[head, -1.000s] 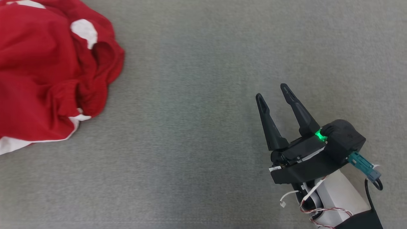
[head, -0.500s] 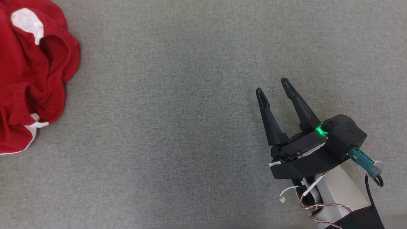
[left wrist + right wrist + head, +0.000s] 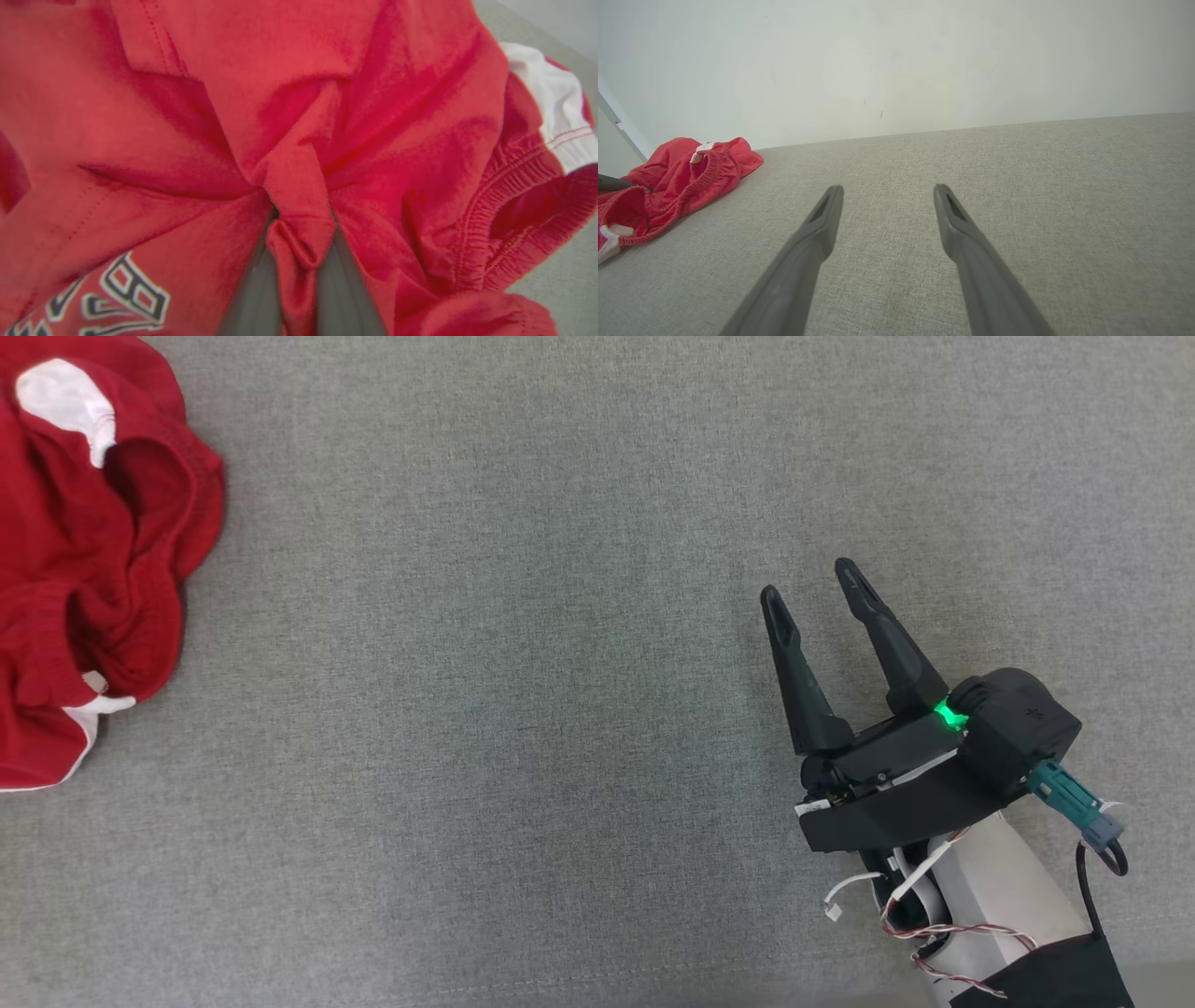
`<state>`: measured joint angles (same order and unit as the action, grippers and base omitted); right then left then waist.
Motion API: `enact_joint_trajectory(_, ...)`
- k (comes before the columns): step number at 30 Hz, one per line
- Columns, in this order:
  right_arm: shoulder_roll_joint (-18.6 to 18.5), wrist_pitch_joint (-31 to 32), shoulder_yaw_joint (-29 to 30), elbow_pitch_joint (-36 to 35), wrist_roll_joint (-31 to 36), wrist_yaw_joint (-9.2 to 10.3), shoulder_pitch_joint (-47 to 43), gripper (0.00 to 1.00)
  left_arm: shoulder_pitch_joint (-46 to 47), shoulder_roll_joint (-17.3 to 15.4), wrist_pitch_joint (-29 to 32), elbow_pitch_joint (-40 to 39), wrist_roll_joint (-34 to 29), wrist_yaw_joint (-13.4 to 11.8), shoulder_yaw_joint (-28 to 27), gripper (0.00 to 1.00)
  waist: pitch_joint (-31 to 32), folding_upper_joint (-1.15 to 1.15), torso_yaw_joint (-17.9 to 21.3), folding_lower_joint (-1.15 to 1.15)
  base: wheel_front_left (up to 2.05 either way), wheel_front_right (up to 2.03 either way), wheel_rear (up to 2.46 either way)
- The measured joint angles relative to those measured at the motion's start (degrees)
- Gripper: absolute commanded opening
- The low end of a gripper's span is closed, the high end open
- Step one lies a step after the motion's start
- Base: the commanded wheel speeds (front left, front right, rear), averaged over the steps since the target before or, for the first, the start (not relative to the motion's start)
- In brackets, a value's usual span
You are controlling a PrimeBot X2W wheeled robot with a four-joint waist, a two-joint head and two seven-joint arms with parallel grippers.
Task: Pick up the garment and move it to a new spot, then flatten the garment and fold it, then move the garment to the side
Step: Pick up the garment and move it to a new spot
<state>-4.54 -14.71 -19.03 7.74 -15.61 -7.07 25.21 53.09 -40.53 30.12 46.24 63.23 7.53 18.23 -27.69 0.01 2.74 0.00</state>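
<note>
**Operator:** Where's the garment?

**Annotator:** The red garment [image 3: 84,569] is bunched up on the grey fabric surface [image 3: 523,709]. It's on the left side, reaching the back edge where the pale wall [image 3: 896,60] rises. It has white trim [image 3: 65,397], a gathered elastic band [image 3: 476,219] and a printed number [image 3: 126,294] in white with a dark outline. Shorts or a top, can't tell.

**Operator:** Left arm?

**Annotator:** Your left gripper [image 3: 299,233] is pinching a fold of the red cloth. The fold stands up between the two grey fingers [image 3: 254,298], and cloth drapes over both tips, so the tips are hidden. The rest of the garment spreads out past them.

**Operator:** Right arm?

**Annotator:** Your right gripper [image 3: 810,583] is spread wide and empty. It's over the right part of the surface, nearer the front edge than the garment is, and well apart from the garment. The fingers point toward the back edge and lean slightly left. Can't tell whether the tips touch the fabric. There's a green light [image 3: 948,716] lit at the finger base and a teal plug [image 3: 1074,798] sticking out on the right. Loose red-and-white wires [image 3: 924,924] hang by the pale forearm [image 3: 999,877].

**Operator:** And the right wrist view?

**Annotator:** Both of your fingers are apart over the grey fabric. The garment is off to the left, by the back edge under the wall.
</note>
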Motion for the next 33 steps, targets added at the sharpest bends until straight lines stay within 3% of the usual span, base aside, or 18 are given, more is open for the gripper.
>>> enact_joint_trajectory(11,0.14,0.0,0.92,2.25,-0.04,0.0,0.08,1.0,0.71,0.85,-0.57,-1.37,0.79,0.0,2.91,0.0,3.28,0.0,-0.5,0.0,0.0,0.0,0.0)
enact_joint_trajectory(33,0.33,0.0,4.28,5.87,-2.72,0.0,-6.16,1.0,0.26,3.33,-6.35,-22.99,2.88,0.0,16.15,0.0,17.84,-0.01,0.37,-0.01,0.0,0.0,0.0)
